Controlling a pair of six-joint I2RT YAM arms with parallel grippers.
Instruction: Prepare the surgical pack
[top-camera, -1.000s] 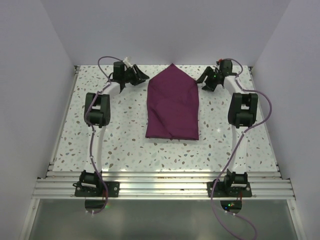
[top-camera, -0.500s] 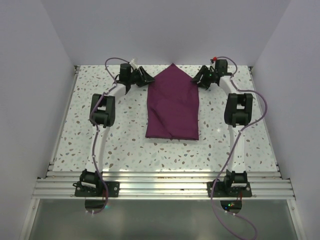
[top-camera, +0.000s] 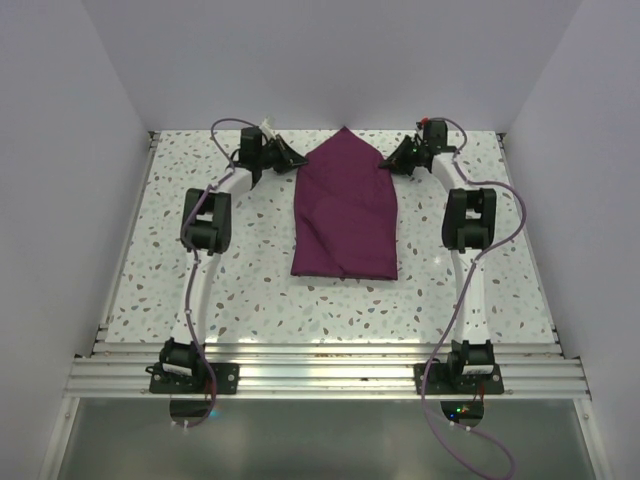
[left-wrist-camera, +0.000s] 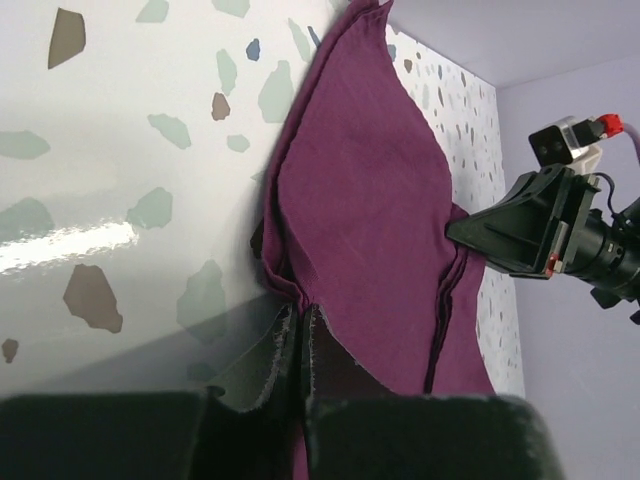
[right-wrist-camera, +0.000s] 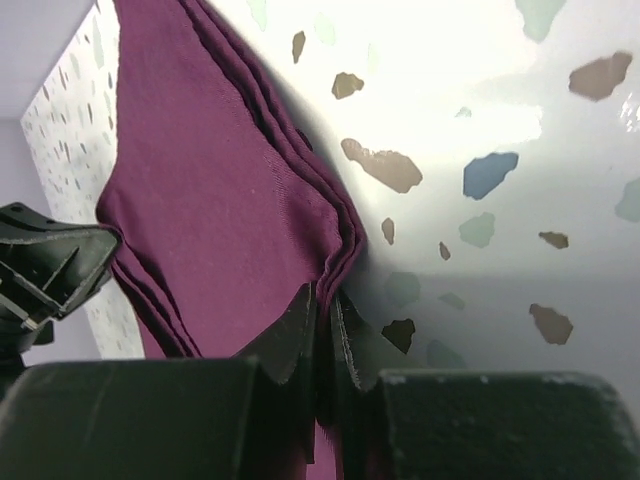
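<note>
Maroon-purple cloth, the surgical pack (top-camera: 345, 220), lies folded in the middle of the speckled worktop (top-camera: 250, 280), with its near end square and its far end drawn to a point. On the left, the left fingers (left-wrist-camera: 303, 328) are clenched on the pack's left edge just below the slanted shoulder. The wrist view shows the stacked layers puckering where they are nipped, so the hold seems to take the whole thickness rather than the top layer alone. Between the two holds the body of the pack lies flat, with a shallow crease running down it. On the right, the right fingers (right-wrist-camera: 322, 310) are likewise clenched on the opposite edge, with several folded layers gathered into the pinch. The two grips sit at matching places either side of the point. I judge this is so the cloth can be lifted or folded evenly, since a one-sided pull would likely twist it out of line. Both holds are low, right at the worktop surface, because the edges to be caught lie flat there.
</note>
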